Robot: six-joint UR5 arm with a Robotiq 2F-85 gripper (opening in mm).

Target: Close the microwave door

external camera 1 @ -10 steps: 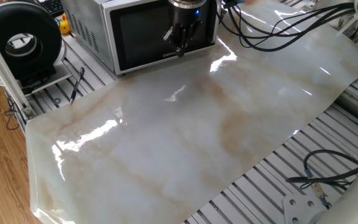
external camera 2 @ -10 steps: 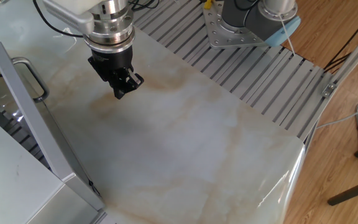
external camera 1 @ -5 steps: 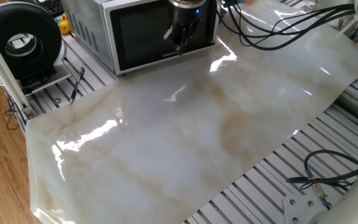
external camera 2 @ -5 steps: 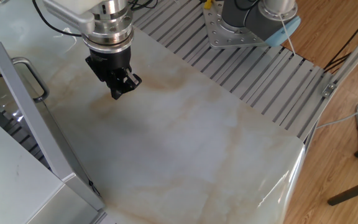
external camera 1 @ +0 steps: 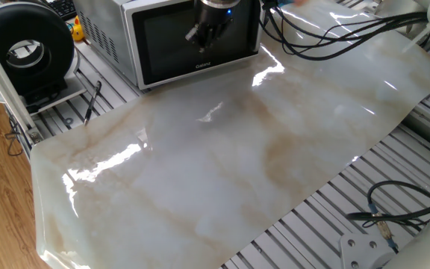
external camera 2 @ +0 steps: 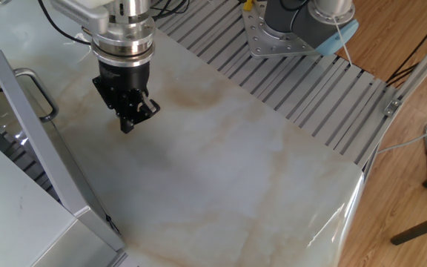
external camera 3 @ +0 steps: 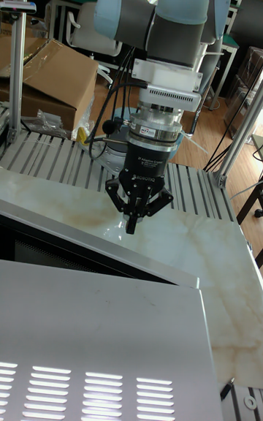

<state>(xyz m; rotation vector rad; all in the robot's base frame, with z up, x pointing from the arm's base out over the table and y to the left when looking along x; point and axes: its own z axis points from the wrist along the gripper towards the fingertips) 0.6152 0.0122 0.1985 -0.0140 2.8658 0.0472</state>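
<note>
Gripper (external camera 2: 130,121): fingers pressed together, holding nothing, pointing down just in front of the door.
Microwave (external camera 1: 107,30): at the table's (external camera 1: 275,149) far edge.
Microwave door (external camera 1: 181,41): almost shut, gripper near its glass.

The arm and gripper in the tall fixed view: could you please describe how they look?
The arm has grey cylindrical links with pale blue joint caps. A silver wrist flange carries a black gripper with a white label and dark linkage fingers. Black cables hang beside the wrist.
</note>
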